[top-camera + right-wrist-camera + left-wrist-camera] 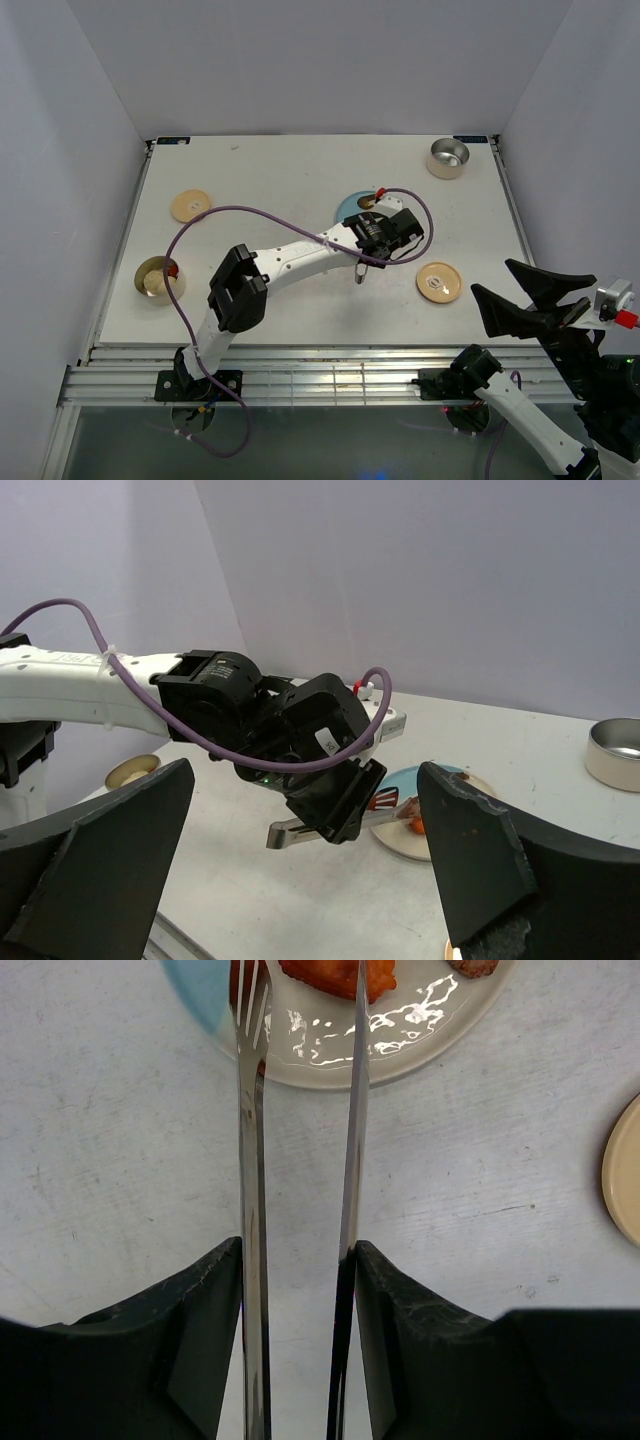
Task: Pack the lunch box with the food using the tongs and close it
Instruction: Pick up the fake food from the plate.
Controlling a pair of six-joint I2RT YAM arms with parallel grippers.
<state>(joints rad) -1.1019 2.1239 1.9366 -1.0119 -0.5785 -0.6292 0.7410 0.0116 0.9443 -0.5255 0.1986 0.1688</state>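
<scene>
Pick-up step. My left gripper (298, 1250) clasps the tongs (252, 1160), tips over the plate (400, 1040), seemingly straddling the orange piece (335, 975). Next: squeeze, lift. Right gripper (305, 770) spread wide, near right.

A blue-and-white plate (347, 206) lies near the middle of the white table (270, 170), which has pale lilac walls (300, 60) around it.

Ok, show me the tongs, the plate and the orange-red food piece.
tongs (252, 1160), left wrist view, fork-tipped arm's shaft
plate (410, 1035), left wrist view, bare glossy inside
orange-red food piece (320, 972), left wrist view, its lower part
</scene>
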